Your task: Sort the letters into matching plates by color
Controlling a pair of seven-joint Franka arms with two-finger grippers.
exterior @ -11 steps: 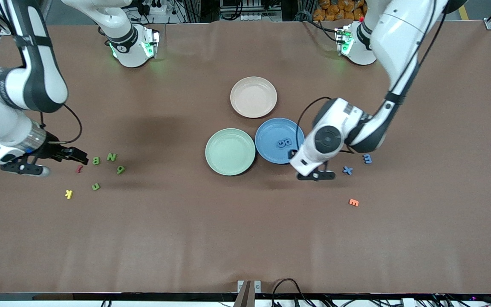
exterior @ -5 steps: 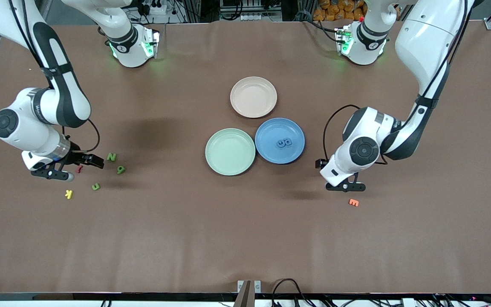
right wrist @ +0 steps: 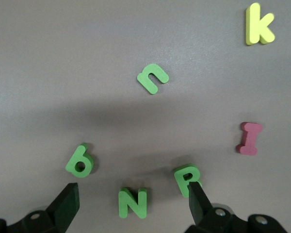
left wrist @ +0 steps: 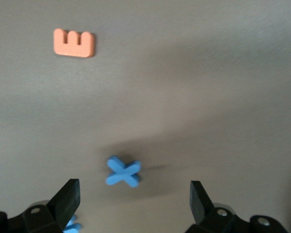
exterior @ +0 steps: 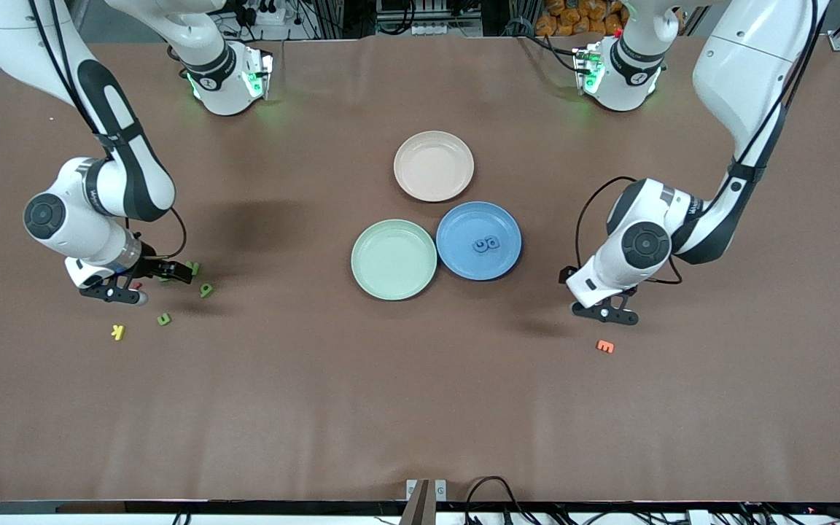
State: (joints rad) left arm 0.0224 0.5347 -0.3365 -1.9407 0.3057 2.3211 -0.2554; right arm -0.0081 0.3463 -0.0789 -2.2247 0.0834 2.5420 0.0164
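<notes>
Front view: two small blue foam letters lie in the round blue plate; mint green plate alongside. Left gripper gapes over a blue X letter. Right gripper gapes over a green N letter.

A beige-pink plate sits on the brown table, empty and closer to the robots' bases than the other two plates. An orange letter E lies flat toward the left arm's end. Toward the right arm's end lie a yellow letter k and a dark pink letter I, well apart from each other.
</notes>
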